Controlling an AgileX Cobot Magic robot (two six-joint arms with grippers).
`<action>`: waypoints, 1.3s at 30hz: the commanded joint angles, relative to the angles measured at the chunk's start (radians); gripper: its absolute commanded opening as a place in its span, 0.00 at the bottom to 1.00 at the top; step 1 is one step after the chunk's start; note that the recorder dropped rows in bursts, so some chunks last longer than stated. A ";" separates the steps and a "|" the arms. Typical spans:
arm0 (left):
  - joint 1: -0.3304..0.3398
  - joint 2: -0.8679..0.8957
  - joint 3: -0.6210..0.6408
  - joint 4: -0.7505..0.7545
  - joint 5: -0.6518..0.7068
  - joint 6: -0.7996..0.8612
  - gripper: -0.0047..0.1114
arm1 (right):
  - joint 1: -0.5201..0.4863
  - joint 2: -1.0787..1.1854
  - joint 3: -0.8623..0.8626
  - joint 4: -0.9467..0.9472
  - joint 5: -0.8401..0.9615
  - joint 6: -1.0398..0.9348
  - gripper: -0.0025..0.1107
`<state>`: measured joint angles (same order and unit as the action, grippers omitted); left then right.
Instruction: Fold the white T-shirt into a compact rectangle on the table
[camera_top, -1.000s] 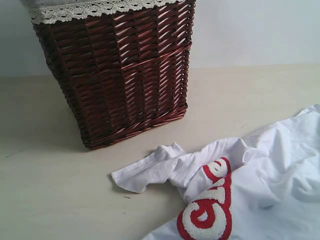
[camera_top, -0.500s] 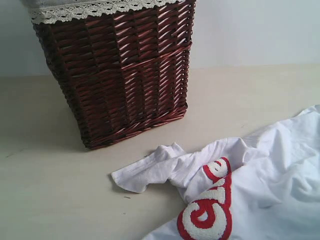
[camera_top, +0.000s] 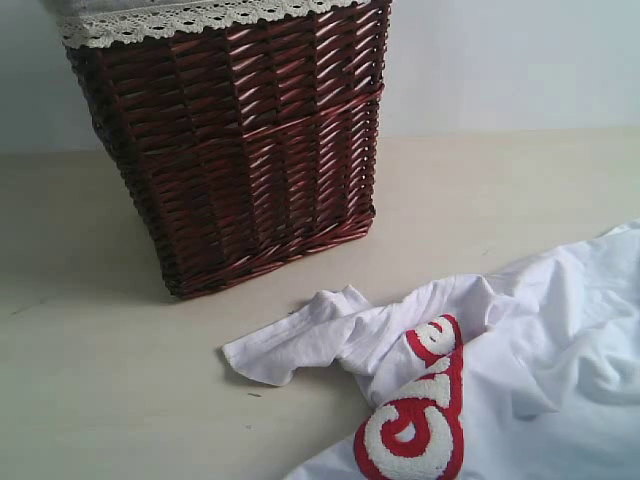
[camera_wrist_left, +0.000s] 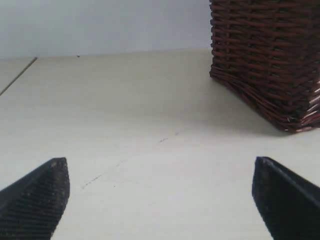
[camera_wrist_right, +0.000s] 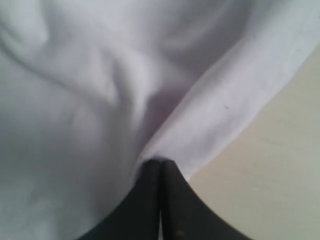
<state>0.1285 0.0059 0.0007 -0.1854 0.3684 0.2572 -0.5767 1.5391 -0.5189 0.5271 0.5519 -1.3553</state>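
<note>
The white T-shirt (camera_top: 530, 330) lies crumpled on the table (camera_top: 480, 190) at the lower right of the exterior view. One sleeve (camera_top: 290, 345) reaches left, and its red band of fuzzy white letters (camera_top: 420, 425) is bunched at the front. Neither gripper shows in that view. In the right wrist view my right gripper (camera_wrist_right: 160, 162) is shut, its tips pinching a fold near the hem of the T-shirt (camera_wrist_right: 100, 100). My left gripper (camera_wrist_left: 161, 172) stands wide open well above the bare table (camera_wrist_left: 150, 115), holding nothing and away from the shirt.
A tall dark red-brown wicker basket (camera_top: 240, 140) with white lace trim (camera_top: 190, 18) stands at the back left, just behind the sleeve. In the left wrist view the basket (camera_wrist_left: 265, 55) is ahead of the open gripper. A pale wall (camera_top: 520, 60) backs the table.
The shirt's right-hand edge has slipped slightly lower and its folds there have shifted. The sleeve, the letters and the basket have not moved.
</note>
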 joint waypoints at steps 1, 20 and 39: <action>0.003 -0.006 -0.001 -0.007 -0.005 -0.004 0.85 | -0.004 -0.027 0.003 0.005 0.112 -0.015 0.02; 0.003 -0.006 -0.001 -0.007 -0.005 -0.004 0.85 | -0.004 0.084 0.005 0.043 -0.051 -0.029 0.02; 0.003 -0.006 -0.001 -0.007 -0.005 -0.004 0.85 | -0.004 -0.030 0.001 0.159 -0.475 0.060 0.04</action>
<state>0.1285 0.0059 0.0007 -0.1854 0.3684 0.2572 -0.5767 1.5149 -0.5171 0.6204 0.1536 -1.3046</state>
